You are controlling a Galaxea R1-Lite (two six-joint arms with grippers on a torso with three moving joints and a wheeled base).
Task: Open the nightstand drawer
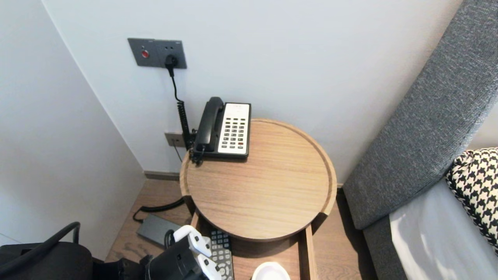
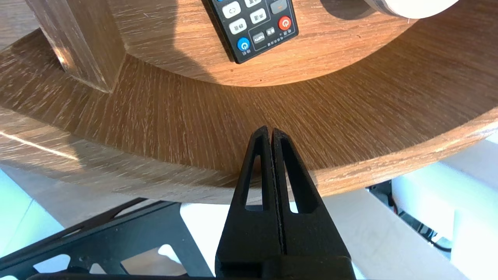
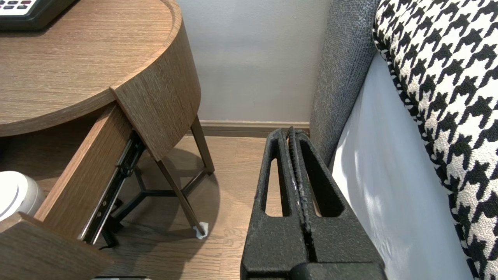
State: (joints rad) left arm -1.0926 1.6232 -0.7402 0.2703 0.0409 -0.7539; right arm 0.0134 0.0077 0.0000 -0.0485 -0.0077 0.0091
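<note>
A round wooden bedside table (image 1: pixel 256 182) has its drawer (image 1: pixel 308 252) pulled out beneath the top. In the drawer lie a black remote control (image 1: pixel 221 252) and a white round object (image 1: pixel 271 271). My left arm (image 1: pixel 183 258) hangs low at the drawer's left front corner. In the left wrist view my left gripper (image 2: pixel 269 130) is shut and empty, its tips just over the drawer's curved front board (image 2: pixel 175 128); the remote (image 2: pixel 256 27) lies beyond it. My right gripper (image 3: pixel 291 132) is shut and empty, parked between the table and the bed.
A black-and-white desk phone (image 1: pixel 225 128) sits at the table's back left, its cord running to a wall socket (image 1: pixel 157 52). A grey power adapter (image 1: pixel 155 229) lies on the floor at the left. The grey headboard (image 1: pixel 424 116), the bed and a houndstooth pillow (image 1: pixel 478 182) fill the right side.
</note>
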